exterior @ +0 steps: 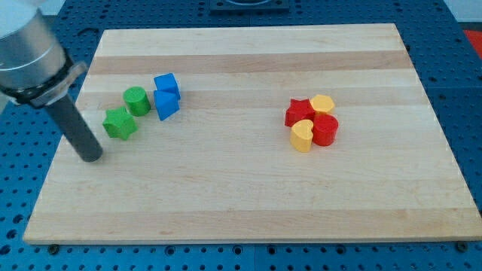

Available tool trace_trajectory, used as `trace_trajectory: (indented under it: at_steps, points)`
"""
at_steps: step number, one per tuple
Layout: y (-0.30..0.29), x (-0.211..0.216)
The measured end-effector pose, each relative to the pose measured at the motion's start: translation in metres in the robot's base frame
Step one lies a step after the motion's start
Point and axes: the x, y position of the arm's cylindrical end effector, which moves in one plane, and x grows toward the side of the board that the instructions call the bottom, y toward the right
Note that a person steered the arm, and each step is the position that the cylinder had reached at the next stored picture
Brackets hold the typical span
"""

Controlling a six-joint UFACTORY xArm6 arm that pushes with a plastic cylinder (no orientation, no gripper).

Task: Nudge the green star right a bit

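Observation:
The green star (119, 123) lies at the view's left on the wooden board (248, 188). My tip (91, 156) rests on the board just below and to the left of the star, a small gap apart from it. A green cylinder (136, 100) sits just above and right of the star. A blue cube (166, 83) and a blue triangular block (167, 104) stand right of the cylinder.
At the view's right is a tight cluster: a red star (299, 112), a yellow block (322, 103), a red cylinder (325, 129) and a yellow heart (302, 137). The board's left edge runs close behind my rod.

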Motion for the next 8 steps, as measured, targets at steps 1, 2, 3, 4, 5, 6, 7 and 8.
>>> trace_trajectory:
  at_steps: [1,2,3,4,5,6,7,8]
  points:
    - [0.014,-0.032]
    - [0.025,-0.046]
    - [0.021,-0.036]
    - [-0.022,-0.028]
    - [-0.043,-0.050]
    - [-0.029,-0.073]
    - [-0.007,-0.076]
    - [0.001,-0.076]
